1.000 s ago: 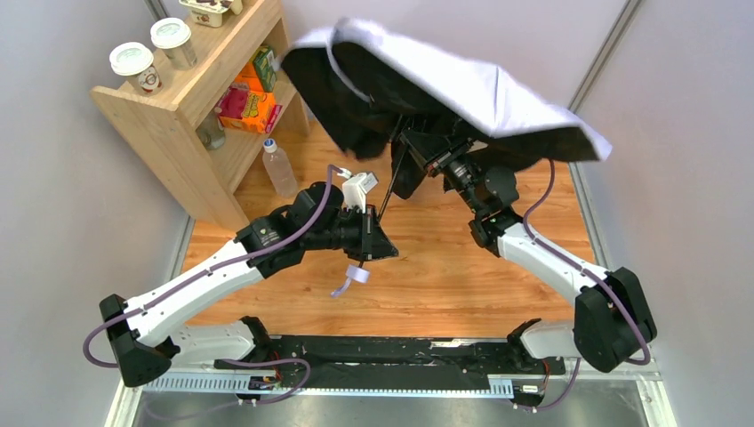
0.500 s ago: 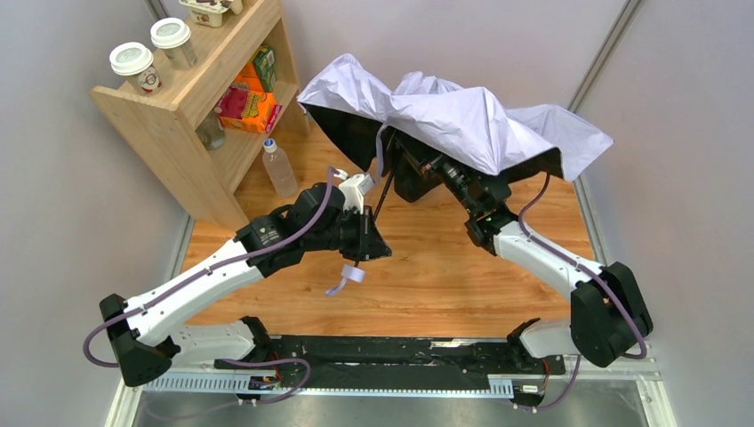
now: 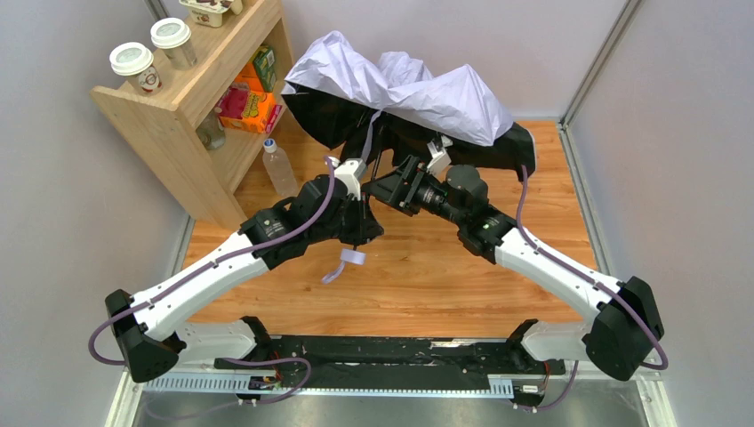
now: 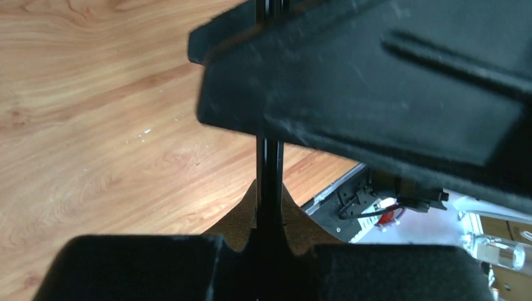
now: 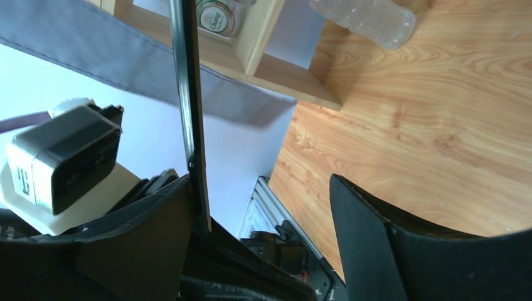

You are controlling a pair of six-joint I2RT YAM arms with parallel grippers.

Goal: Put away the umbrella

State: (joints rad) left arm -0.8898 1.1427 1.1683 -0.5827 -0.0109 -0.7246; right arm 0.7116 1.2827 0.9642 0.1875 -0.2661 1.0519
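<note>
We see the umbrella (image 3: 400, 89), half collapsed, in the upper middle of the overhead frame, with its fabric near the wooden shelf (image 3: 178, 116) at upper left. The left gripper (image 4: 268, 197) is clenched on the thin shaft. The right gripper (image 5: 260, 213) stands released beside it. Held by one grip only, the canopy could swing into the shelf or twist, and the dangling wrist strap (image 3: 348, 260) could snag.

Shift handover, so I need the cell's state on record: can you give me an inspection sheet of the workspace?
Surface: wooden table, no spills seen.
Job's things: umbrella, canopy crumpled, partly collapsed.
Clutter: bottle beside shelf; cups on its top.
Tools: left tool shut on the shaft; right tool open beside it.
Cables: purple cable along each arm.
Surroundings: grey walls, shelf with snack boxes, a jar and an egg carton.
</note>
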